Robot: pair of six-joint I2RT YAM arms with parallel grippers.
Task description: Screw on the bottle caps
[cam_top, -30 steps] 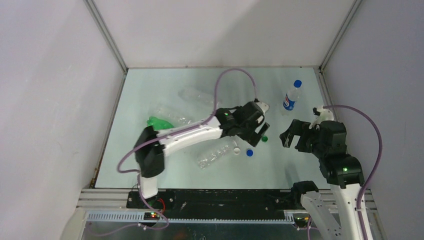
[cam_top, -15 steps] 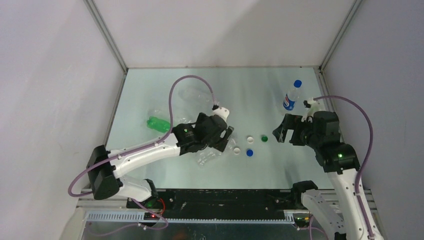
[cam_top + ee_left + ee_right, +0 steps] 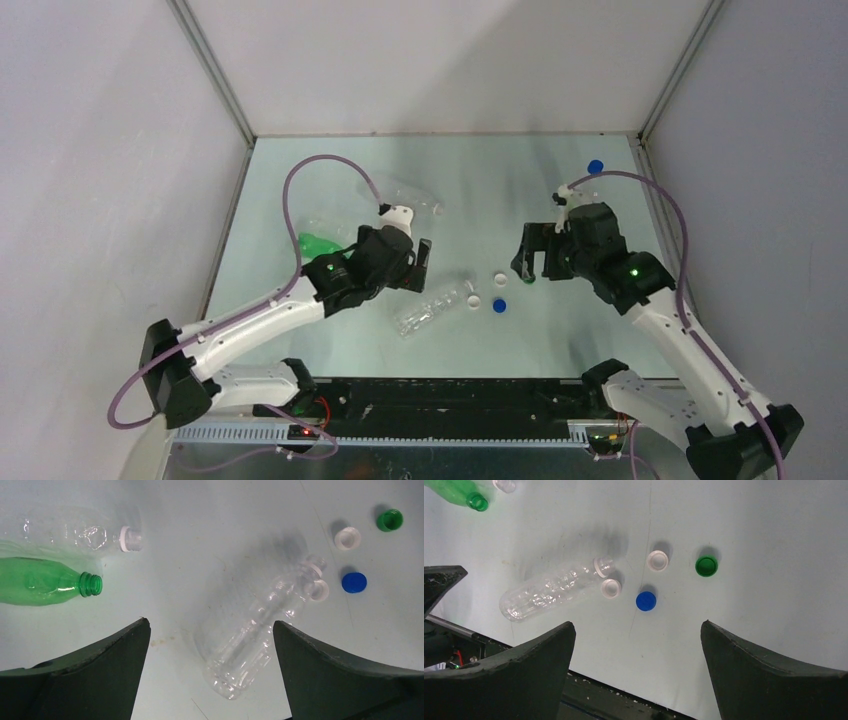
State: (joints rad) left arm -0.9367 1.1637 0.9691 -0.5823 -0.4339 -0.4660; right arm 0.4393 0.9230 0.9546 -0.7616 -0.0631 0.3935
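Repositioning, both arms. Landmark was the clear bottle (image 3: 430, 310) lying on its side mid-table. The left gripper (image 3: 209, 627) had swung back from over the loose caps and hung just above that bottle, jaws spread wide, nothing in them. The right gripper (image 3: 638, 625) had come in from the right, likewise released and empty, over the caps off the bottle's mouth end. Caps hadn't moved: one white cap (image 3: 611, 588) right at the bottle's mouth, touching or nearly, I couldn't tell. A second white cap (image 3: 657, 560), the blue cap (image 3: 646, 601) and the green cap (image 3: 706, 566) sat just past it. The green bottle (image 3: 45, 580) lay uncapped, left of and beyond the clear bottle. Well beyond the caps a far blue cap (image 3: 596, 166) showed behind the right arm, its bottle hidden. My read: left was set for the bottle, right for a cap; no screwing started.
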